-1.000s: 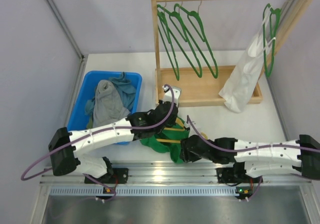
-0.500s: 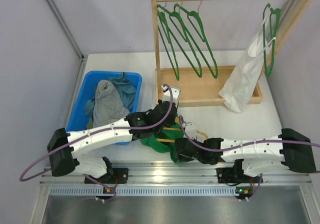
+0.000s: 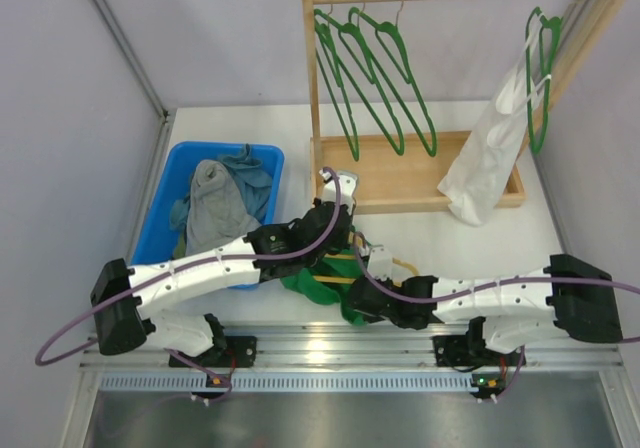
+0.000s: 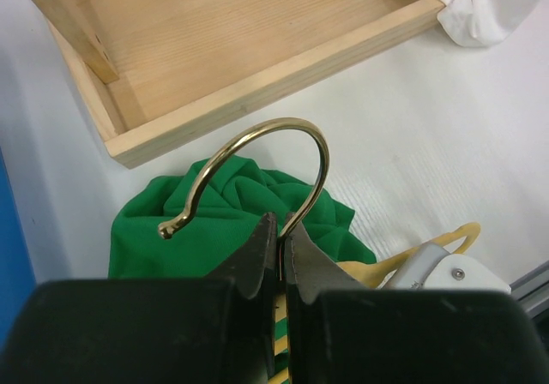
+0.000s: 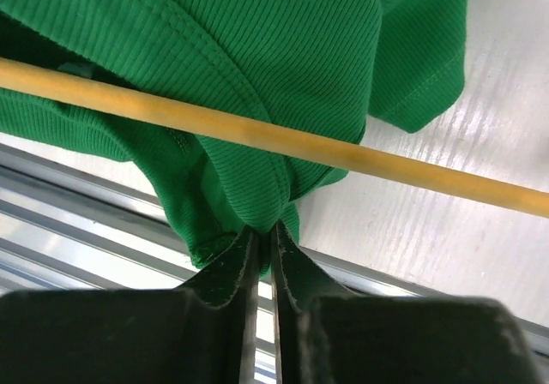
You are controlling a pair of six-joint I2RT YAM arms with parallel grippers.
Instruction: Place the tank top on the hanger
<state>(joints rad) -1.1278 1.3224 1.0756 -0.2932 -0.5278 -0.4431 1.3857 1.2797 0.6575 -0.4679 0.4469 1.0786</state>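
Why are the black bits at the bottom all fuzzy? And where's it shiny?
Left wrist view: the left tool sits close to the lens, so it blurs, while the hook is sharp with a glint. Right wrist view: right tool soft, tank top ribs crisp, table glaring white. Top external view: metal rail reflects light.

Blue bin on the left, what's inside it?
A grey garment lies crumpled over teal cloth in the blue bin. Whatever lies beneath them is covered, and the left arm hides the bin's near corner.
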